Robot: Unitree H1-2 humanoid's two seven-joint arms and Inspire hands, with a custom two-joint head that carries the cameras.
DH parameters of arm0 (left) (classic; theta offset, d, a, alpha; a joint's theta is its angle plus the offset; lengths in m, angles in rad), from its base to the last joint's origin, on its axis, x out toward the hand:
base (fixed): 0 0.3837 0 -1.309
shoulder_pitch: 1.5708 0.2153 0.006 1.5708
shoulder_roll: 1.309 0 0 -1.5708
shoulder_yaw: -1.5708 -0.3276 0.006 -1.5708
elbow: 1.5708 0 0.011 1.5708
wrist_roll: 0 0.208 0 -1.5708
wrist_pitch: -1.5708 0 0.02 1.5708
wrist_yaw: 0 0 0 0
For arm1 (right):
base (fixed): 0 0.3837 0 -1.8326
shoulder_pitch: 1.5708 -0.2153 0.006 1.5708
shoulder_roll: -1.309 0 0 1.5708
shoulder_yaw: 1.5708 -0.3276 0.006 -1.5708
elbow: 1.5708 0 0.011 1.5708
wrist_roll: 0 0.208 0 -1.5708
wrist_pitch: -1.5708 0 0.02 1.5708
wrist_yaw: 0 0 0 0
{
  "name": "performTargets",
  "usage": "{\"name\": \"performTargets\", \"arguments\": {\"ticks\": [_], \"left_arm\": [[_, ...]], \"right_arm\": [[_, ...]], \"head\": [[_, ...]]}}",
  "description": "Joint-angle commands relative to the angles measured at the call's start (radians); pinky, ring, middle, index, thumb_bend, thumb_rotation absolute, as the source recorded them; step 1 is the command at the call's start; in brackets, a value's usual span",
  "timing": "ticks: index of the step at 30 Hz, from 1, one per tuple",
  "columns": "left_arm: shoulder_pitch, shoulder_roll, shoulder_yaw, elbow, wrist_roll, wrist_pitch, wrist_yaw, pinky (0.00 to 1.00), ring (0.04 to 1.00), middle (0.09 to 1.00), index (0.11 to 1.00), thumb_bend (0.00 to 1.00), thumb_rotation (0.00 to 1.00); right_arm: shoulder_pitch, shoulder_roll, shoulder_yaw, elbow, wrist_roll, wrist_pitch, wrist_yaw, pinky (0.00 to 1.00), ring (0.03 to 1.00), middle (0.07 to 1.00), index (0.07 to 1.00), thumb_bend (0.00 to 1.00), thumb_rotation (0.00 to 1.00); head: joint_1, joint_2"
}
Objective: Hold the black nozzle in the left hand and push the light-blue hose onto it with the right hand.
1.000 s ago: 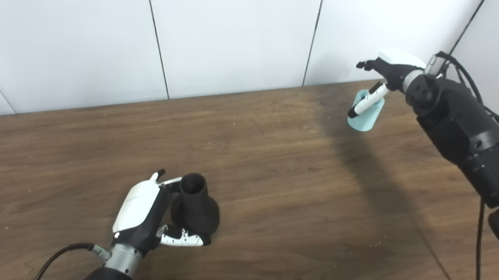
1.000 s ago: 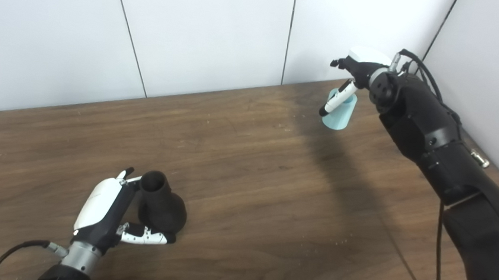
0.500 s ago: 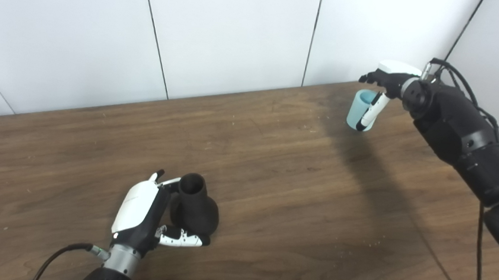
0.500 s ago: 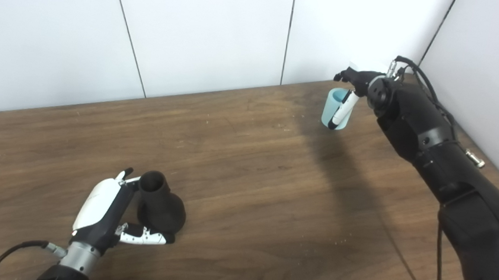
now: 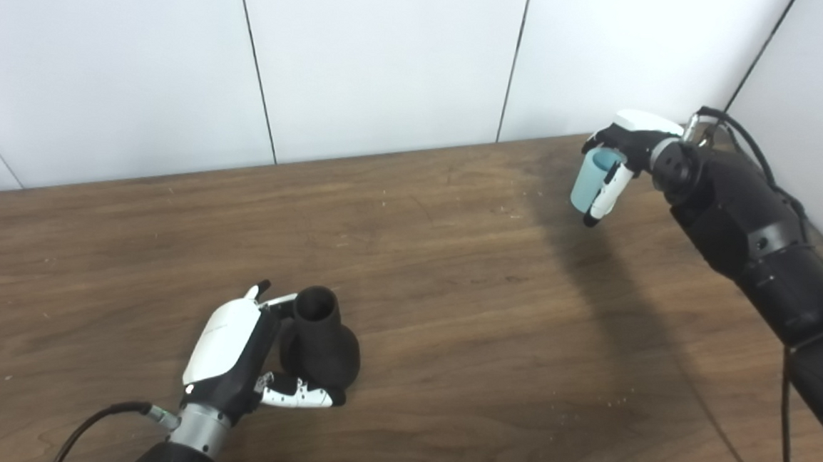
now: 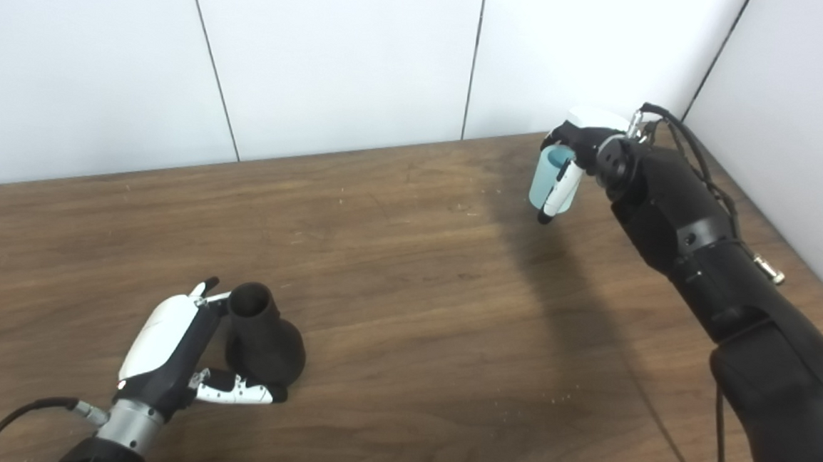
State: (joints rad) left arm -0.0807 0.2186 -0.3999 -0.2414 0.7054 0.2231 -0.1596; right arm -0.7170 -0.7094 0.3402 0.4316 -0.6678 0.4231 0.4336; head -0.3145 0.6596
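Left hand (image 5: 232,356) low at the near left of the wooden table (image 5: 451,276), wrapped around the black nozzle (image 5: 319,340): thumb under the wide base, other fingers behind the neck. Nozzle upright on the table, open mouth up, just right of that palm. Right hand (image 5: 620,154) far off at the back right, near the white wall (image 5: 379,57), closing around the light-blue hose (image 5: 589,181). Hose standing upright on the table, beside the palm, open end up.
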Motion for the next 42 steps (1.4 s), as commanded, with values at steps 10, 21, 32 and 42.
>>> {"name": "performTargets", "arguments": {"ticks": [10, 21, 32, 42], "left_arm": [[0.063, 0.045, -0.017, 0.067, 0.022, 0.069, -0.085, 1.0, 0.69, 0.509, 0.475, 0.52, 0.0], [0.064, 0.044, -0.015, 0.067, 0.013, 0.067, -0.083, 1.0, 0.689, 0.509, 0.475, 0.52, 0.0], [0.061, 0.053, -0.013, 0.065, 0.011, 0.063, -0.086, 1.0, 0.682, 0.501, 0.478, 0.52, 0.0], [0.054, 0.055, -0.015, 0.066, 0.017, 0.073, -0.092, 1.0, 0.702, 0.483, 0.484, 0.52, 0.0]], "right_arm": [[-0.022, -0.023, -0.024, -0.01, -0.002, -0.037, -0.054, 0.65, 0.725, 0.767, 0.771, 0.92, 0.07], [-0.019, -0.018, -0.015, 0.001, -0.012, -0.049, -0.07, 0.62, 0.702, 0.755, 0.751, 0.91, 0.06], [-0.008, -0.03, 0.024, 0.012, -0.097, -0.125, -0.166, 0.55, 0.619, 0.678, 0.674, 0.86, 0.02], [0.005, -0.019, 0.01, 0.057, -0.128, -0.216, -0.295, 0.47, 0.498, 0.533, 0.568, 0.68, 0.0]], "head": [[-0.003, 0.003], [-0.005, 0.005], [-0.002, 0.011], [0.0, 0.012]]}}
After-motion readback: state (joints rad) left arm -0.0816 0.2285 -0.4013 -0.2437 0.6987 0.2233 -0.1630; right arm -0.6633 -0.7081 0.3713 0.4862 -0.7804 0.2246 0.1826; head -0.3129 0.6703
